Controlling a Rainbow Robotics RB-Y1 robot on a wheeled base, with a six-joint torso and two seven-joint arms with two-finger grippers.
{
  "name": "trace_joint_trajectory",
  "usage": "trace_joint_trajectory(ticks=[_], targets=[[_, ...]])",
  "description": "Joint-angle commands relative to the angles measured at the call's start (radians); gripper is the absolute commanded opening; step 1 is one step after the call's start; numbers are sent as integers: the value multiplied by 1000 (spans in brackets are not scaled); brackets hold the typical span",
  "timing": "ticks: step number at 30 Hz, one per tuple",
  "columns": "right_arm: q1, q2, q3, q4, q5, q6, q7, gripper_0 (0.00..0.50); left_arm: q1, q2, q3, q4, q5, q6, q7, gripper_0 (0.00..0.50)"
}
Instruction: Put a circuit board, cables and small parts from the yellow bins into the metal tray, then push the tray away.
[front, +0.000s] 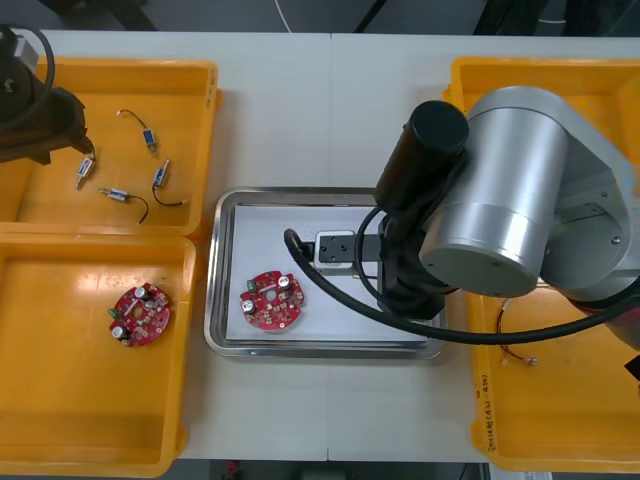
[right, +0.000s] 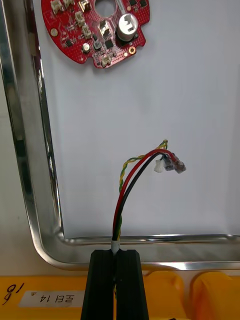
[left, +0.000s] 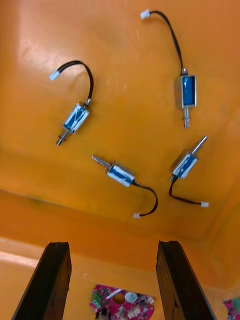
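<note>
Over the shiny metal tray (right: 30, 150), the right hand (right: 116, 252) pinches one end of a limp-looking red-yellow-black cable (right: 131, 180). Left of it, the left hand (left: 112, 245) hangs spread.

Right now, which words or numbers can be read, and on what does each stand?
"16": handwritten, on the bin rim by the label beside the right tool, which holds a cable.
"14": printed on that label; the rest is unreadable.
Front view, right bin's label: too small.
Board: no readable marks.
</note>
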Motion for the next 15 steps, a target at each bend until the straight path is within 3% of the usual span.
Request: trace_joint_trajectory(ticks=[1,5,15], targets=[[-29,22,83,24,48,-13,33,0,-76,-38,-10,53,-42,-64,8,500],[-6,43,125,54,123,-52,39,0,-87,-54,-33,111,-64,-107,34,500],[4,99,137,179,161,-133,45,0,-96,-85,-45,232,-91,-181,48,500]])
